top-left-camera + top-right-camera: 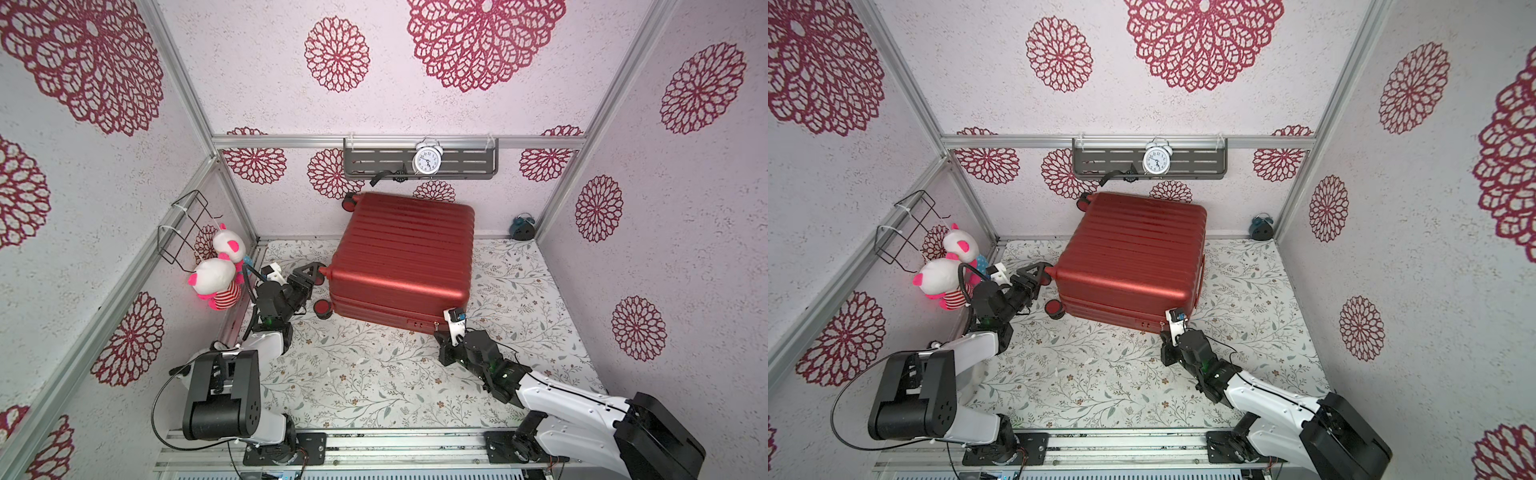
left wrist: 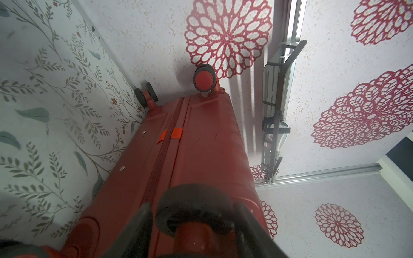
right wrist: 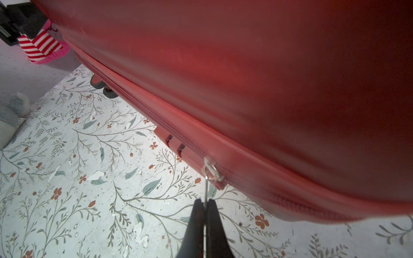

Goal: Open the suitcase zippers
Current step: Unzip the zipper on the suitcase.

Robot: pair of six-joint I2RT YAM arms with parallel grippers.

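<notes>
Right of the middle of the floral-printed worktop [image 1: 374, 374], the right gripper [image 3: 204, 204] has its black jaws pressed together on the thin metal zipper pull [image 3: 205, 189]. The pull hangs from the near side of the large glossy red ribbed hard-shell suitcase [image 1: 403, 253], close to its right corner, where the red zipper track [image 3: 169, 127] follows the seam. At the case's left end the left gripper [image 1: 313, 276] clasps a red-and-black wheel [image 2: 178, 198]. The suitcase lies flat by the far edge, below a grey wall shelf [image 1: 374, 164] carrying a white alarm clock [image 1: 427, 160].
</notes>
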